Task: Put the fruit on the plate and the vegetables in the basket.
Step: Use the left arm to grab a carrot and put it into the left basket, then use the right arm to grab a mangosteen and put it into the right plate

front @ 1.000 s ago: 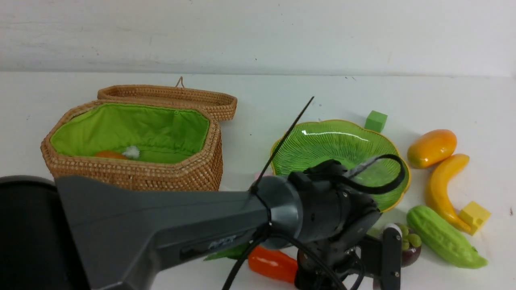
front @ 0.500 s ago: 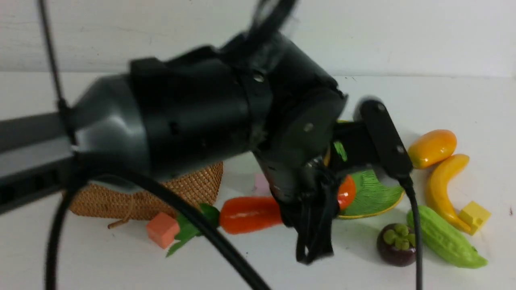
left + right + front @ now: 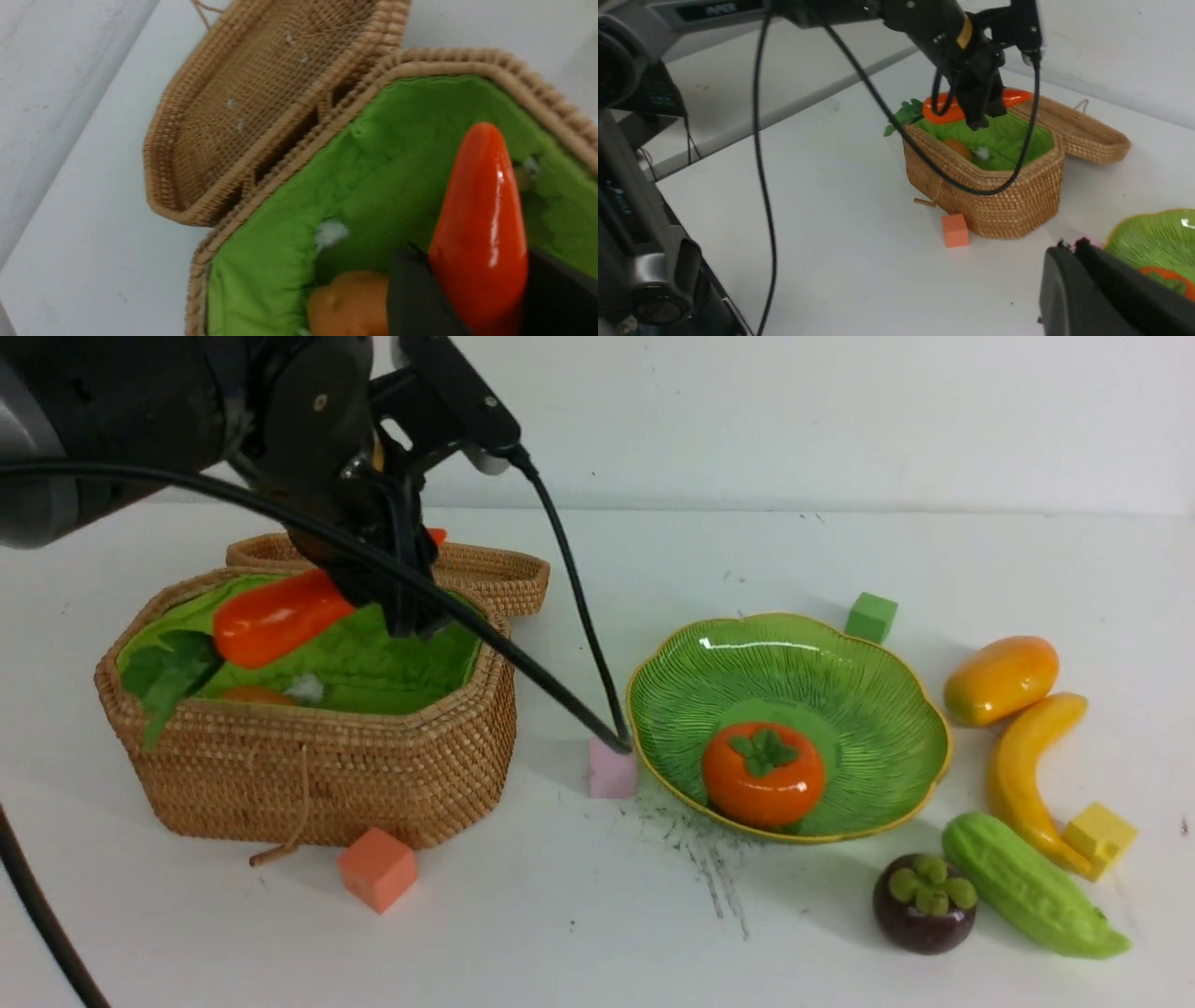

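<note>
We see left gripper (image 3: 397, 597) pinching glossy tapered orange carrot (image 3: 275, 616) over woven wicker basket (image 3: 317, 775), green cloth lining beneath. Right gripper (image 3: 1071, 254): can't tell.

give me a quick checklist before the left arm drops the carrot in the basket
1. carrot clamped in left gripper: ok
2. carrot body above basket opening: ok
3. lid lying open behind: ok
4. room inside beside potato: ok
5. leafy top inside the rim: not ok, it overhangs the edge
6. right gripper away from basket: ok
</note>
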Robot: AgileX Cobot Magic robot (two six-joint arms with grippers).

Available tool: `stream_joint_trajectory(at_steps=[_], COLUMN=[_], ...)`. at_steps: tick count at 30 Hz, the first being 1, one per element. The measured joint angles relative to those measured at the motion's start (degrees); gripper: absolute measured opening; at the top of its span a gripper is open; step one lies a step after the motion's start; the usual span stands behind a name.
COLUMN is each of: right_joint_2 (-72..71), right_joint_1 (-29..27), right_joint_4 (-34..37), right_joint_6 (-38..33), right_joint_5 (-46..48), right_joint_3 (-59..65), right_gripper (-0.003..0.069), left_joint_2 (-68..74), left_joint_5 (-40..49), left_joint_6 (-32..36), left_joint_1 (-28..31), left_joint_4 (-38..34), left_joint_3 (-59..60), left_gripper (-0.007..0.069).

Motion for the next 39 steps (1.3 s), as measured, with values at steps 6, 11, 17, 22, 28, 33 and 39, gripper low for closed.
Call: stream_joint_trajectory(at_steps=[6,11,17,22,28,33,39], right_joint_2=[0.0,0.0,0.0,0.1,4.0,11.0,19.9], right_joint_1=[0.0,0.0,0.0,0.0,0.0,0.0,0.0], right_joint_4=[0.8,0.8,0.8,0.8,-1.8,-10.5,-21.5], right_joint_6=[-0.4,-0.4,0.5,0.8,3.5,8.8,17.1], right_joint_5=[0.7,2.4,3.7,4.3,6.1,7.8,9.0], right_joint_3=[0.0,0.0,0.0,0.0,0.0,0.0,0.0], right_gripper=[0.0034,0.0036,0.0043,0.0043,0.0043,0.0043,0.0044], left_joint_2=[2.8,4.0,4.1,2.3,-9.1,-21.3,-37.4], left_joint_5=[-3.4,-6.1,-5.3,-2.4,1.2,7.9,5.9], left_joint_6=[5.2,6.7,6.7,2.8,-9.8,-9.7,-5.3], left_joint_1=[0.9,0.9,0.9,0.9,0.9,0.9,0.9], left_joint_4=[3.2,4.1,4.4,1.4,-11.8,-24.6,-37.6], left_joint_3=[0.0,0.0,0.0,0.1,0.1,2.5,21.5], left_gripper=[0.0253,0.0329,0.0535,0.057,0.0223,-0.0013,-0.0013])
